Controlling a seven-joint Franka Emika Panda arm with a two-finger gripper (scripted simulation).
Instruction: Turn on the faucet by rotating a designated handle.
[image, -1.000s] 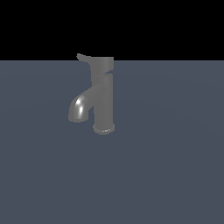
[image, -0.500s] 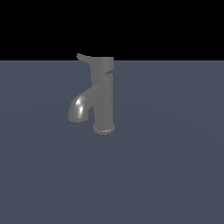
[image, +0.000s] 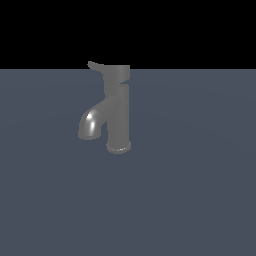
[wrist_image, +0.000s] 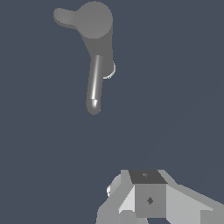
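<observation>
The faucet (image: 118, 115) stands upright on a plain slate-blue surface (image: 200, 190), its flared base ring resting on that surface. Its shiny curved spout (image: 90, 122) bends down from the column toward the exterior view's left. The handle (image: 116, 73) caps the column, its thin lever pointing toward the exterior view's left above the spout. In the wrist view the gripper (wrist_image: 146, 199) sits well apart from the faucet (wrist_image: 97, 52); whether its fingers are spread or closed cannot be told.
</observation>
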